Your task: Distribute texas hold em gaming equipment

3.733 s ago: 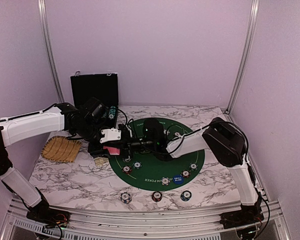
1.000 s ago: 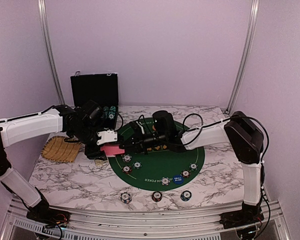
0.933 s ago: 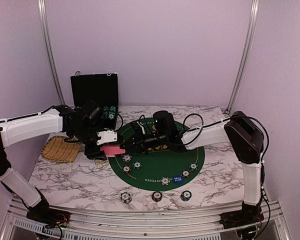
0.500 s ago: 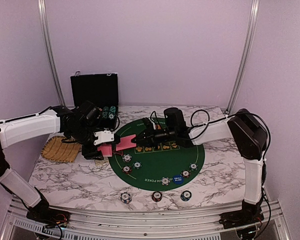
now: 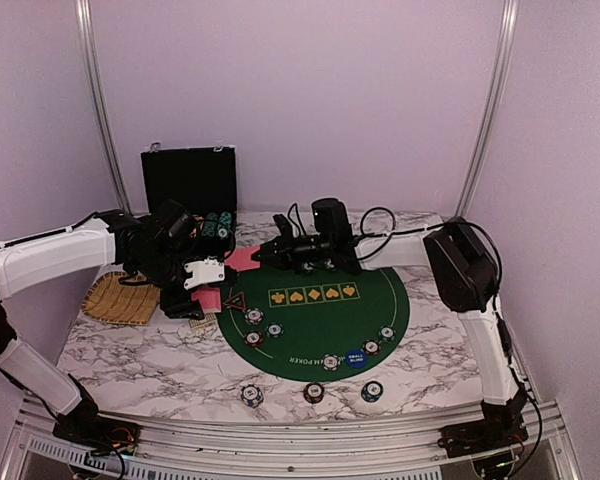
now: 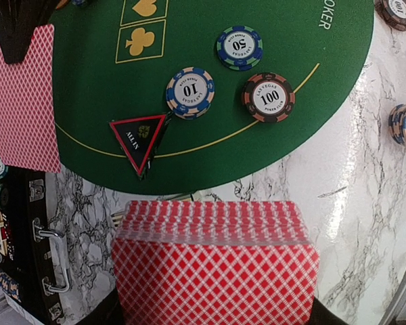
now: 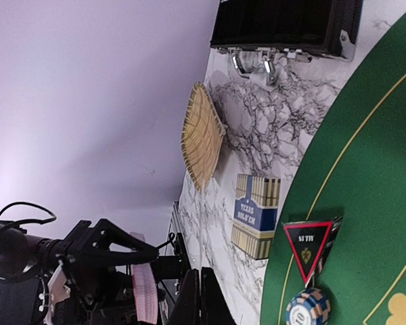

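Left jaws were clamped on a thick deck of red-backed playing cards [image 6: 216,271]. It hung over the white marble surface [image 5: 140,350], just off the left rim of the round green felt mat [image 5: 320,325] and near the woven straw tray [image 5: 115,298]. Right jaws were pinched shut on a single red-backed card [image 5: 242,258].

A second earlier the right jaws sat right at the deck. Half a second earlier the card was already out, just beside the deck. Now the card was at the mat's far-left rim, near the open black case [image 5: 190,180] and apart from the deck (touching the felt or not, cannot tell). The left arm had eased a little left and kept its deck.

The dark red-edged "ALL IN" triangle [image 6: 141,139] lay on the mat's left edge. It showed clear from overhead, where the right arm and card had covered it before.

No change in the rest:
- The striped "10" chip [image 6: 190,93], "50" chip [image 6: 239,47] and "100" chip [image 6: 268,97] sat just beside the triangle.
- The blue "small blind" disc [image 5: 356,358] lay on the mat's near edge.
- Three chip stacks [image 5: 314,392] stood on the marble near the arm bases.
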Robot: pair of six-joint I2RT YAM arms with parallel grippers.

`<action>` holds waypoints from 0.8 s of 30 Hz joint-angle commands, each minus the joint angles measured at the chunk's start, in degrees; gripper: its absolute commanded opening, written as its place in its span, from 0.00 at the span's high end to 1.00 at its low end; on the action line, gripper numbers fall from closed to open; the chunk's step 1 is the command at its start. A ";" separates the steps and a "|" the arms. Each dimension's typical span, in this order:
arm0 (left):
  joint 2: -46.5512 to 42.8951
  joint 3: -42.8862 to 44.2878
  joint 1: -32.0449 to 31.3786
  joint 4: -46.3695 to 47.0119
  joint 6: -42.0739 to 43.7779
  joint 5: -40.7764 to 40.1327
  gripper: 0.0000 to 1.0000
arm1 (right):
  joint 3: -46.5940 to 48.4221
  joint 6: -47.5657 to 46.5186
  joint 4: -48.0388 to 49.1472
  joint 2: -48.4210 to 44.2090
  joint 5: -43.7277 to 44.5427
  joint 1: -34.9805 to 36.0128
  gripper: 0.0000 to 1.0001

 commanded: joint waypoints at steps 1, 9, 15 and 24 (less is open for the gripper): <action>-2.24 0.16 0.24 -1.84 -0.56 0.72 0.72 | 6.94 0.10 -2.91 6.58 0.95 -0.25 1.00; -2.26 0.14 0.24 -1.84 -0.80 1.10 0.73 | 15.44 2.23 -2.86 14.84 2.99 -0.05 1.00; -2.29 0.23 0.24 -1.84 -0.85 1.34 0.73 | 22.48 0.72 -5.90 19.66 5.55 -0.19 1.00; -2.46 0.29 0.24 -1.93 -0.63 1.15 0.73 | 26.58 -1.17 -11.30 23.33 6.61 -0.25 1.00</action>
